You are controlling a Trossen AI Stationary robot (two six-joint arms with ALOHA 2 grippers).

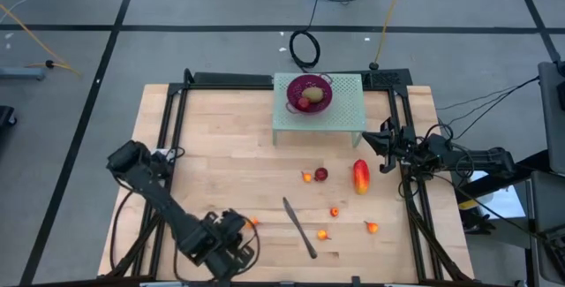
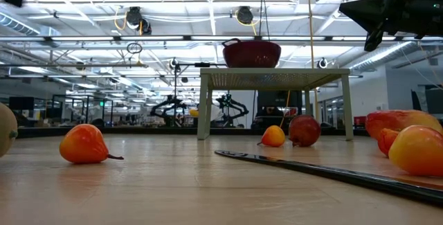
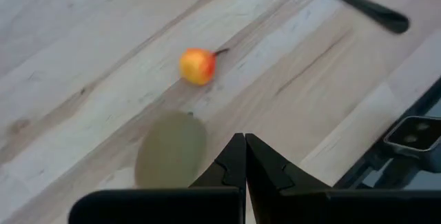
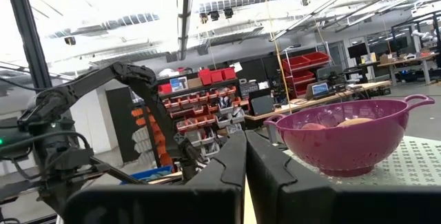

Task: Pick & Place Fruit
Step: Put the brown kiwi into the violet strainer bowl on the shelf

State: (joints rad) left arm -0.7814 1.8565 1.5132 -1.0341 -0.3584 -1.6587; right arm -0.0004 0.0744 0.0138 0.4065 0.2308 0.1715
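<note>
My left gripper (image 3: 244, 156) is pressed shut and holds nothing, low over the near edge of the table (image 1: 221, 154). A kiwi (image 3: 171, 148) lies just beside its fingertips, and a small orange-red fruit (image 3: 197, 66) sits a little farther on. My right gripper (image 4: 244, 156) is also closed and empty, raised near the purple colander (image 4: 348, 133) on its small pale green stand (image 1: 349, 115); two pieces already lie in that colander.

I judge the kiwi light and fairly firm, but rounded enough to roll, so I would open wide and close across its short middle. The tiny ones look slick and easily nudged away. The mango (image 1: 360, 177), the dark red fruit (image 1: 321, 174) and other small pieces lie mid-table, near a knife (image 1: 299, 227).

The table is smooth, level wood. Beyond it is an open workshop with bright ceiling lights.
</note>
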